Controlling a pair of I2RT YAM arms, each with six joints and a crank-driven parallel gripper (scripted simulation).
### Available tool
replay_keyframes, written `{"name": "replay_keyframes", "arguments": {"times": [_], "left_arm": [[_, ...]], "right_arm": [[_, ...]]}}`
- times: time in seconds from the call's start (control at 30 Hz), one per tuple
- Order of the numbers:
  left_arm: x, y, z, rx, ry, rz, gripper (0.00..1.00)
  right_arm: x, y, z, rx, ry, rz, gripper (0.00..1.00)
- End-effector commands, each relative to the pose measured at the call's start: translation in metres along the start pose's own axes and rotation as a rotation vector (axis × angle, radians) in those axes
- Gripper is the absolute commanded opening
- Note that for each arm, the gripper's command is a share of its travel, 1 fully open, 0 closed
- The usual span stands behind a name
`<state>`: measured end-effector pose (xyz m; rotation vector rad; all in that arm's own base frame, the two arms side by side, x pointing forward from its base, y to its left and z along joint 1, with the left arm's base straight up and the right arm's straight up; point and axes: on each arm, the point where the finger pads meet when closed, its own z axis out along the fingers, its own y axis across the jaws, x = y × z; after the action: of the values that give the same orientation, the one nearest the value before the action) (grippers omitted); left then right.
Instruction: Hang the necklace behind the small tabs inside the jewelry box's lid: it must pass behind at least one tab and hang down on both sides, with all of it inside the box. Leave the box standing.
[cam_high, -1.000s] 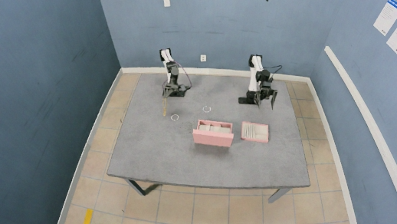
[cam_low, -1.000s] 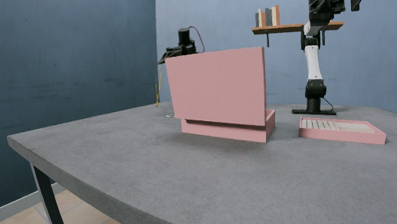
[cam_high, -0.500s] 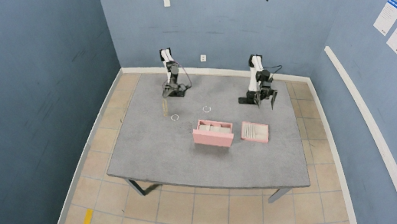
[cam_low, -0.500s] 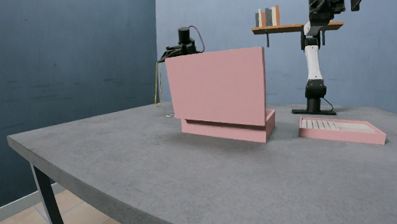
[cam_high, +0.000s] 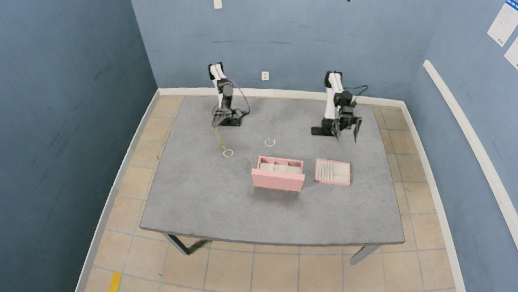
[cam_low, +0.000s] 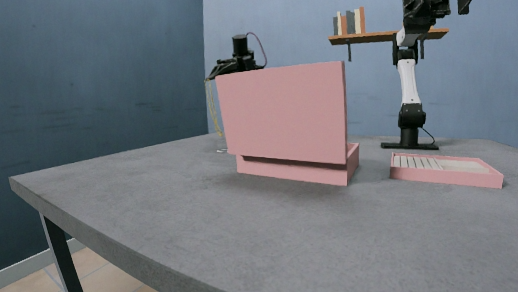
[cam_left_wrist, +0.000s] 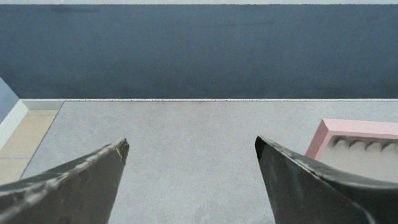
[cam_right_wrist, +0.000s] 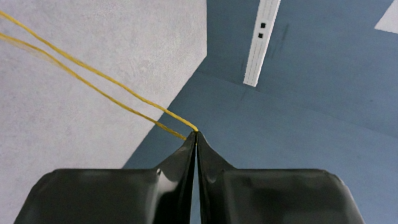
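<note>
The pink jewelry box (cam_high: 278, 181) (cam_low: 285, 115) stands on the table with its lid raised. In the left wrist view, part of the lid's pink rim (cam_left_wrist: 360, 128) shows at the right, with a row of small tabs (cam_left_wrist: 357, 145) inside. My right gripper (cam_high: 213, 125) (cam_low: 206, 79) (cam_right_wrist: 196, 134) is shut on the gold necklace (cam_high: 220, 140) (cam_low: 214, 112) (cam_right_wrist: 90, 68), whose strands hang from the fingertips. In the top view it is left of the box, towards the back wall. My left gripper (cam_high: 347, 140) (cam_left_wrist: 192, 139) is open and empty, behind and above the pink tray.
The low pink tray (cam_high: 332, 183) (cam_low: 440, 178) with slotted inserts lies beside the box, on the left arm's side. One white ring (cam_high: 228, 157) lies near the necklace's low end. Another white ring (cam_high: 270, 146) lies between the box and the back wall.
</note>
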<state>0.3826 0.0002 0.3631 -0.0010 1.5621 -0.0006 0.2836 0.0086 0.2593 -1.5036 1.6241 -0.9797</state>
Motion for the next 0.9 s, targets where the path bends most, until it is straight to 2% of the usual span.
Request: {"name": "replay_keyframes", "arguments": {"times": [0.0, 0.43, 0.53, 0.87], "left_arm": [[-0.009, 0.003, -0.004, -0.01, -0.023, 0.005, 1.0], [-0.009, 0.003, -0.004, -0.01, -0.023, 0.005, 1.0], [-0.009, 0.003, -0.004, -0.01, -0.023, 0.005, 1.0], [-0.009, 0.003, -0.004, -0.01, -0.023, 0.005, 1.0]], "right_arm": [[-0.001, -0.012, -0.007, 0.001, -0.004, -0.005, 0.0], [0.002, -0.031, -0.017, -0.018, 0.005, -0.013, 0.0], [-0.002, -0.044, -0.023, 0.042, -0.017, 0.015, 0.0], [0.002, -0.045, -0.024, 0.047, -0.006, 0.022, 0.0]]}}
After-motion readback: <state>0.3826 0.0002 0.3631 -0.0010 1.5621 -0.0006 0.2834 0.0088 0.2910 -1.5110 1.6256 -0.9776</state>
